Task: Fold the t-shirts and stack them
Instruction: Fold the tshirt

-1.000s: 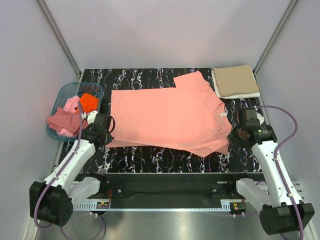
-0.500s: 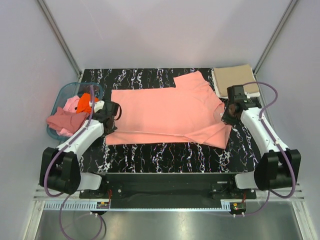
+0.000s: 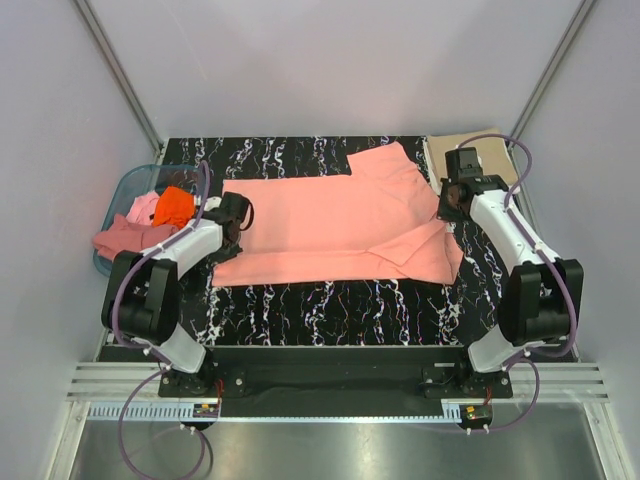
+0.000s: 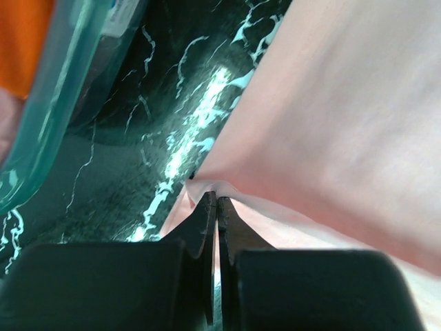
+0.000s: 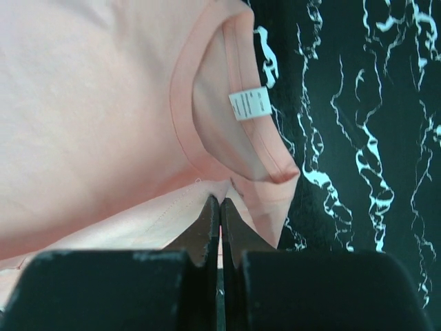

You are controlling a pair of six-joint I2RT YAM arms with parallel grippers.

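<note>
Black marbled counter [image 3: 330,310] carries the salmon-pink t-shirt [image 3: 330,215] across its middle, its near edge doubled over. Since half a second ago both arms have reached farther back, dragging that edge along. The left end effector [image 3: 232,215] is pinched tight on the hem corner beside the teal basket [image 3: 125,190]. The right end effector [image 3: 452,200] is clamped on fabric by the collar. The right wrist and overhead views show the white neck label [image 5: 249,103]; only overhead shows the folded tan t-shirt [image 3: 495,152], far right.

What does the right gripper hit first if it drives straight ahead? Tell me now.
The pink t-shirt it is shut on: straight ahead of the right gripper lies the collar with its white tag, though depth is hard to judge.
</note>
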